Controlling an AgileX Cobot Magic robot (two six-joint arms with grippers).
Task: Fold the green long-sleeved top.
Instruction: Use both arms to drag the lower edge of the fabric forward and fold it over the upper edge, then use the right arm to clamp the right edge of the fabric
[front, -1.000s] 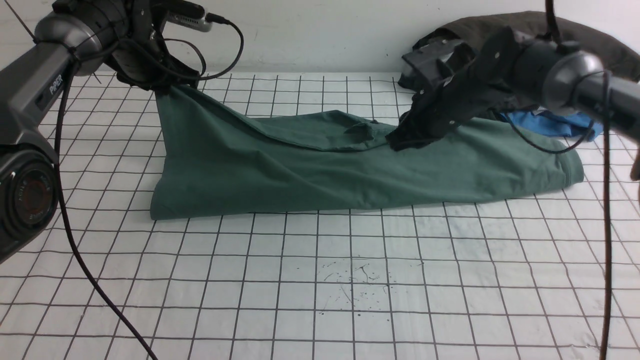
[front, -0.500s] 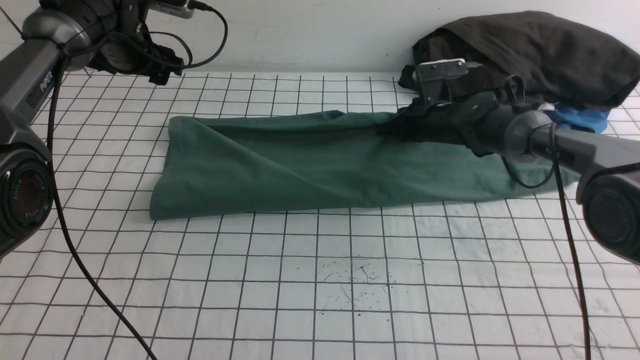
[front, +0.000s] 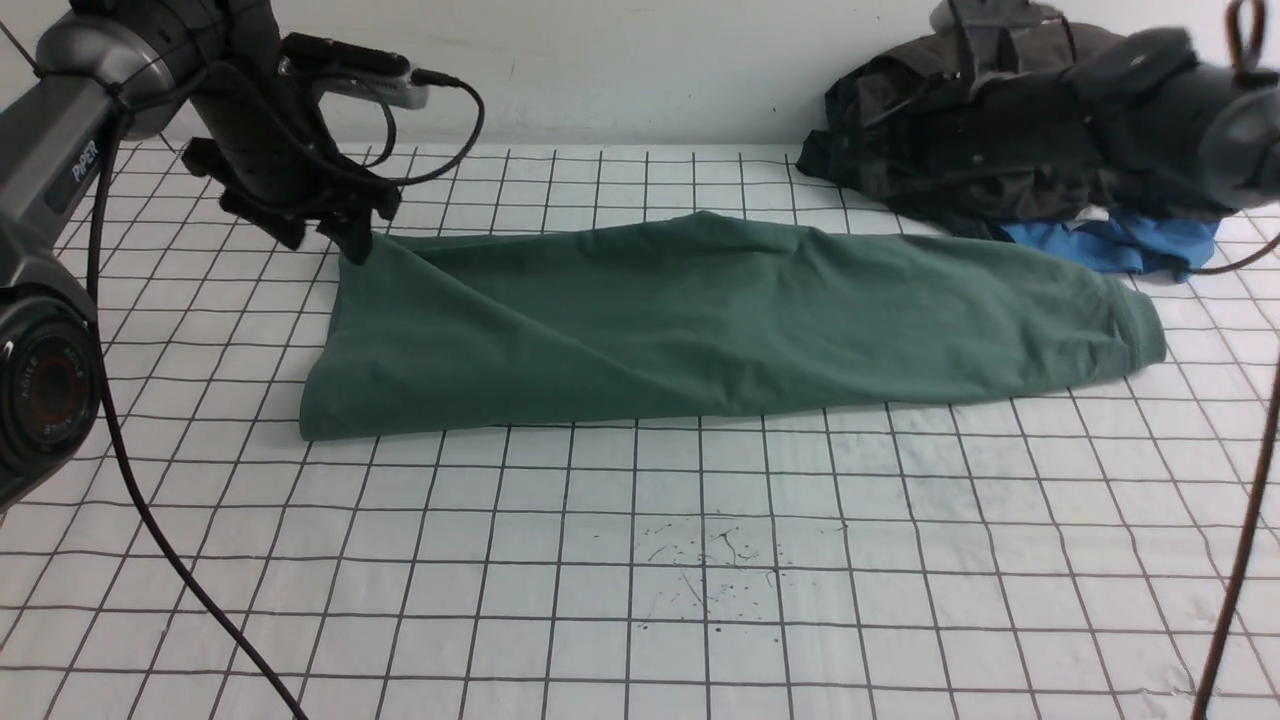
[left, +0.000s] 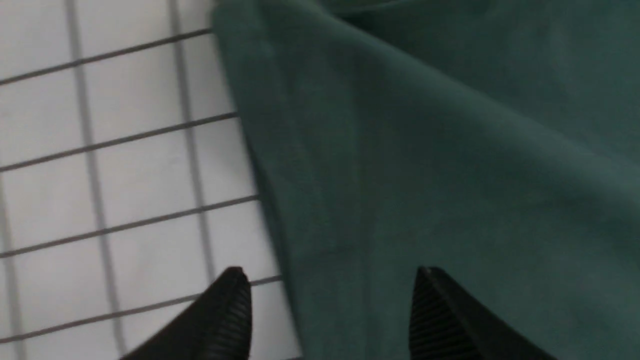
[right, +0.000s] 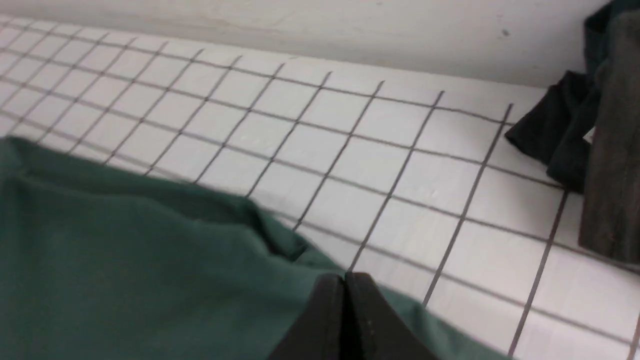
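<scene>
The white squared table (front: 640, 600) holds the green long-sleeved top (front: 700, 320), lying flat across its middle in one long folded strip. Dark clothes (front: 860, 165) sit piled at the far right, with a blue garment (front: 1130, 245) beside them. The left gripper (left: 330, 285) hangs over the top's far left corner, fingers (left: 230, 310) spread wide. The right gripper (right: 345, 285) is pinched closed on nothing, maybe above the dark pile.

Left arm (front: 70, 170) is finished in grey and marked "PIPER" in white. A silver wrist camera (front: 360, 80) and a long black cable (front: 168, 545) are fitted. Fingers (left: 230, 315) are noted as black, tapered and ribbed. Right arm (front: 1150, 90) is recorded as dark grey, blurred
</scene>
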